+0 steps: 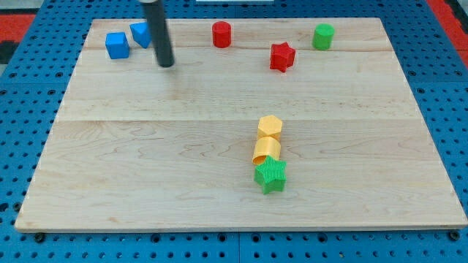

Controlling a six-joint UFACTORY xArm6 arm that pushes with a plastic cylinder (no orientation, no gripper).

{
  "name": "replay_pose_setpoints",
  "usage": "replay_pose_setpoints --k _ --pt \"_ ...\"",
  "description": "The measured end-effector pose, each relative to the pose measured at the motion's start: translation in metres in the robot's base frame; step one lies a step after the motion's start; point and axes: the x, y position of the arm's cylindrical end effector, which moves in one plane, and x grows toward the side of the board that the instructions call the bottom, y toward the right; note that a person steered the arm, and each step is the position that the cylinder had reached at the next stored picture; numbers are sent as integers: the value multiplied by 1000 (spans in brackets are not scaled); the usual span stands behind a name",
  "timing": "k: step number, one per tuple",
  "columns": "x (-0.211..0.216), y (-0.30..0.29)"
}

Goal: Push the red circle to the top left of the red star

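The red circle [221, 34] stands near the view's top, left of centre. The red star [281, 56] lies to its right and a little lower, a clear gap between them. My tip [167, 64] rests on the board well left of the red circle and slightly below it, touching no block. The rod rises from it toward the view's top and partly hides a blue block.
Two blue blocks [117, 45] [140, 33] sit at the top left, just left of the rod. A green circle [323, 36] is at the top right. A yellow hexagon [270, 126], a yellow block [267, 150] and a green star [270, 175] form a column below centre.
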Motion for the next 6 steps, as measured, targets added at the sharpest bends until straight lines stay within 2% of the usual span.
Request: replay_pose_setpoints --k 1,2,3,4,5,6 --pt "-58 -3" --pt "-89 28" --pt "-83 93" --pt "-47 109" --pt "-83 117" --pt "-100 122"
